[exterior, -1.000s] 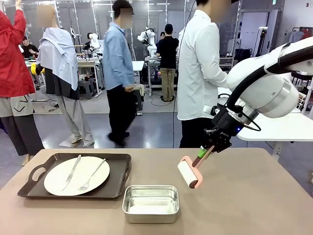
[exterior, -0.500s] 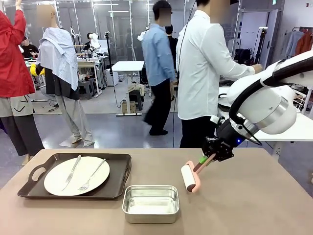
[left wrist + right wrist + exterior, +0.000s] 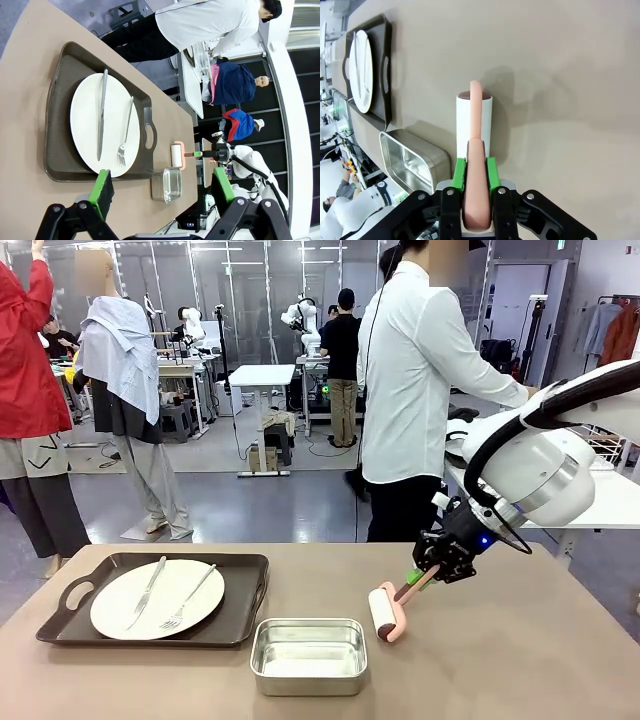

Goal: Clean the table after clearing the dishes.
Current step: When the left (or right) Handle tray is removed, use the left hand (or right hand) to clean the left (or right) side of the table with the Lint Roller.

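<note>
Desk (image 3: 500, 660) held one plate (image 3: 157, 598) with fork (image 3: 190, 597), knife (image 3: 147, 592) on tray (image 3: 60, 625), left side, uncleared. Right gripper (image 3: 415, 574) clamped shut on lint roller (image 3: 383, 612) handle, roll angled down to desk for wiping. Left gripper (image 3: 161, 181) wide open, empty.

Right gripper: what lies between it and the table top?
A pink-handled lint roller. The right gripper is shut on its handle, and the white roll appears to rest on the table, seen in the front and right wrist views.
</note>
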`<state>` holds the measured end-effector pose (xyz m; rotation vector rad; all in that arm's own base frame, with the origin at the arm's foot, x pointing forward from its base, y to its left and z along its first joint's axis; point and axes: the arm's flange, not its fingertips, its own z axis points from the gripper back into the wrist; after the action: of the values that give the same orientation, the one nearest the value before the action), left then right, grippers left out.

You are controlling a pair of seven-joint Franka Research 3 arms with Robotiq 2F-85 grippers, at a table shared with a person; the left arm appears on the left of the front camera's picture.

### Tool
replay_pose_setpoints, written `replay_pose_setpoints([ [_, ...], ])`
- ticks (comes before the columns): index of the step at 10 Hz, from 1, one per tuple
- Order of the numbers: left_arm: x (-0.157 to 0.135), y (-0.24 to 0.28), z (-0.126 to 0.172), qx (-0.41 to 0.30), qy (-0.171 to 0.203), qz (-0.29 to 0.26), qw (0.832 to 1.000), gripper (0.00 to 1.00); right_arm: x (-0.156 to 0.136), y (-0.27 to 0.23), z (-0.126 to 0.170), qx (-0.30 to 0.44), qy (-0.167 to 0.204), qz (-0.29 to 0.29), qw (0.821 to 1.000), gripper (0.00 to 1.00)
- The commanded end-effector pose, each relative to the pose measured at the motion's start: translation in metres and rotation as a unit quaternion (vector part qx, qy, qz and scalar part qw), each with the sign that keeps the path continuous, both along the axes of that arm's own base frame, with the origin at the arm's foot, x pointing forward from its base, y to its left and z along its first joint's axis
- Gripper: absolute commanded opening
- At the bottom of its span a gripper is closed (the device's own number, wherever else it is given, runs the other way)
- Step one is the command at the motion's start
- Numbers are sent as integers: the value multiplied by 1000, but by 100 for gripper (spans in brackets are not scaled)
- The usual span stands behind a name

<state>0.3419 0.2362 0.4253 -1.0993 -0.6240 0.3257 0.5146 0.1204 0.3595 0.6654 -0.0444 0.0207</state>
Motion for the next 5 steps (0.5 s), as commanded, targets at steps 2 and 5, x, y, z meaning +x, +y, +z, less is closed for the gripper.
replay_pose_setpoints([
  [2,-1,3,2,-5,-7,-2,1000,100,0,-43,-34,-32,1,-31,999,21],
  [5,-1,3,2,-5,-7,-2,1000,100,-9,-95,-36,-47,-20,-39,998,21],
])
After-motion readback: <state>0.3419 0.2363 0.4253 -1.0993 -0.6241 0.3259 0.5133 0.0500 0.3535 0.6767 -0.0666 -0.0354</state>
